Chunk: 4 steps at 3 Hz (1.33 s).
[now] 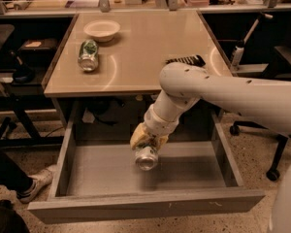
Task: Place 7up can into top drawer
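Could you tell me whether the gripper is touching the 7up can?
Touching: the camera view shows the gripper, above the open top drawer, clasped around the 7up can.

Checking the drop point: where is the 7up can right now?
In the camera view, the 7up can is held in the gripper over the open top drawer, near its middle, below the table's front edge.
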Available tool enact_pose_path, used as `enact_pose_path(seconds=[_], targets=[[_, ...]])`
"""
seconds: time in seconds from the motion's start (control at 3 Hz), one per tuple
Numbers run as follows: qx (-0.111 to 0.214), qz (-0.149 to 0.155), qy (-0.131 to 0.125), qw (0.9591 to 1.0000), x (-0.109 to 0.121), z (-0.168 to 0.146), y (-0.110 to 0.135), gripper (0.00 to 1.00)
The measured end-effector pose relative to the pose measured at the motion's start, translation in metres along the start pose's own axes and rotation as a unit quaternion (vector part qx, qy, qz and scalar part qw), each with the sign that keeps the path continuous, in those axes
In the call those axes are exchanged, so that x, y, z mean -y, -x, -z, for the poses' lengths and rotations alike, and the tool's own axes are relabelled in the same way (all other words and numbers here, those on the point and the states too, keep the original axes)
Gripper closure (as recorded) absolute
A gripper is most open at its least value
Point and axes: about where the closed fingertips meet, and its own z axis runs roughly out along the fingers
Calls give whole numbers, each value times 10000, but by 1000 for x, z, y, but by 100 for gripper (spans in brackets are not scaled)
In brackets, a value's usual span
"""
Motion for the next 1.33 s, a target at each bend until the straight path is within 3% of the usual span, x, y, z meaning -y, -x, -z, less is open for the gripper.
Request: enact_pose_path(seconds=[0.67,1.33], targets=[[24,-53,74,10000,-1,-8,-2,100],[278,-717,421,9961,20,-41,-7,100]])
